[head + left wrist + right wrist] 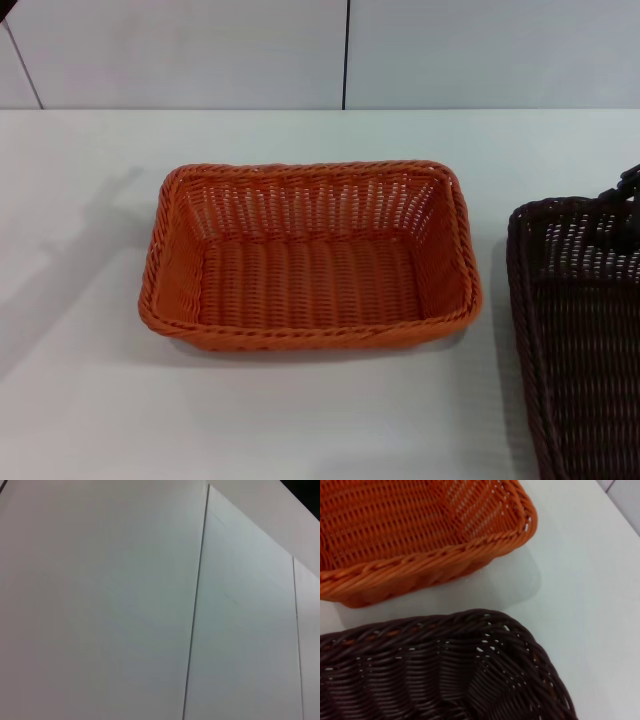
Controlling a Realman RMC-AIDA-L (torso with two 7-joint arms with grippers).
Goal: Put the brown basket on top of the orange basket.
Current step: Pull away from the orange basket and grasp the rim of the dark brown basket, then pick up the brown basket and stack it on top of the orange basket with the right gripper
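Brown basket [580, 340]: it stands on the white table [90, 400] at my right, partly cut off by the edge of the head view, just beside the orange basket [310, 255] with a strip of bare table between them.
Orange basket: it sits upright near the middle of the table, empty, open side up, ready to receive the other.
Handling, as I judge it: the open weave suggests a light basket; the walls look stiff enough to keep shape but may flex a little under a pinch. The braided rim offers the firmest hold and is ribbed, so slipping seems unlikely.
Where to grasp: I would pinch the rim, one finger inside and one outside the sloped wall, at the far edge or the corner nearest the orange basket.
Right gripper [628, 192]: only a dark piece of it shows at the far rim of the brown basket, at the head view's right edge; I cannot tell whether my fingers are parted or closed, or whether they touch the rim.
Left gripper: not in any view; its wrist camera shows only pale wall panels [125, 600].
Obstacles: nothing lies between the two baskets. The one concern, in my judgement, is the orange rim, which the brown basket must be lifted above before moving across.
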